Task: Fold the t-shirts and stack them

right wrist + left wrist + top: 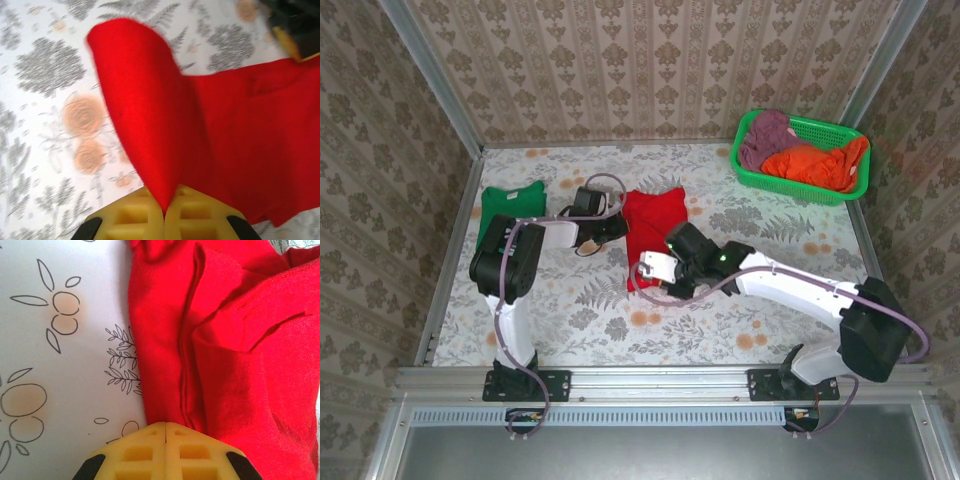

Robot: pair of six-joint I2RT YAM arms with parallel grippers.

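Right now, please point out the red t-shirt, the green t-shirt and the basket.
red t-shirt (658,212): top view, upper middle.
green t-shirt (506,202): top view, upper part.
basket (790,184): top view, front wall.

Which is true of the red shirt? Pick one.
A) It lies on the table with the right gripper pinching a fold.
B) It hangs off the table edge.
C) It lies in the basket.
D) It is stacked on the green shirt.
A: the red shirt lies on the table, and the right gripper is shut on a raised fold of it.
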